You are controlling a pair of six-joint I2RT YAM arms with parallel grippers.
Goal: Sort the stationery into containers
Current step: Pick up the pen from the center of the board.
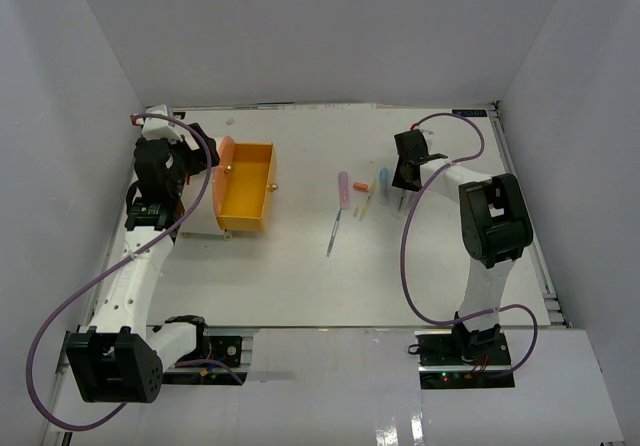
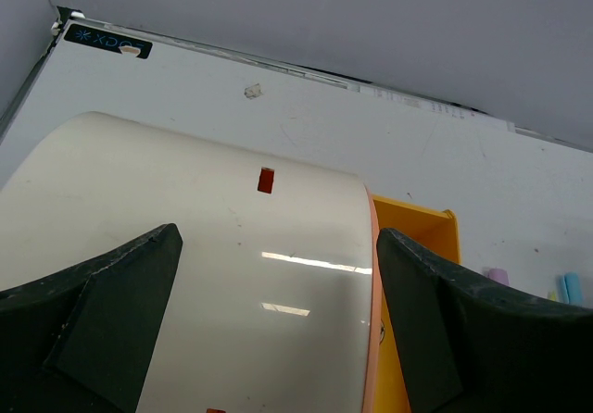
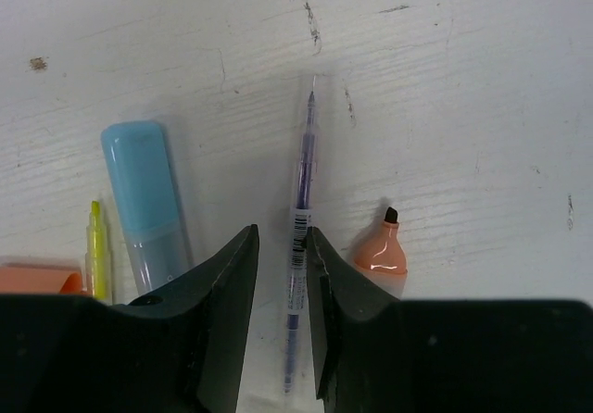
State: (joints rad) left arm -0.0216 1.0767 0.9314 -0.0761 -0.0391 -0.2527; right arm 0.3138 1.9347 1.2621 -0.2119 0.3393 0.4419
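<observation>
A thin clear pen with purple ink (image 3: 304, 154) lies on the white table between the fingers of my right gripper (image 3: 282, 232). The right finger touches it and a small gap shows on the left, so the jaws are narrow but open. From above, that gripper (image 1: 404, 188) is at the right end of the row of stationery. An orange drawer (image 1: 247, 191) stands pulled out of the cream drum (image 2: 232, 283). My left gripper (image 2: 278, 237) is wide open above the drum, one finger over its curved side and the other beside its orange face (image 2: 371, 320).
Next to the pen lie a light blue marker (image 3: 144, 191), a thin yellow pen (image 3: 95, 246) and an uncapped orange marker (image 3: 383, 251). A pink marker (image 1: 343, 188) and another thin pen (image 1: 333, 232) lie further left. White walls enclose the table.
</observation>
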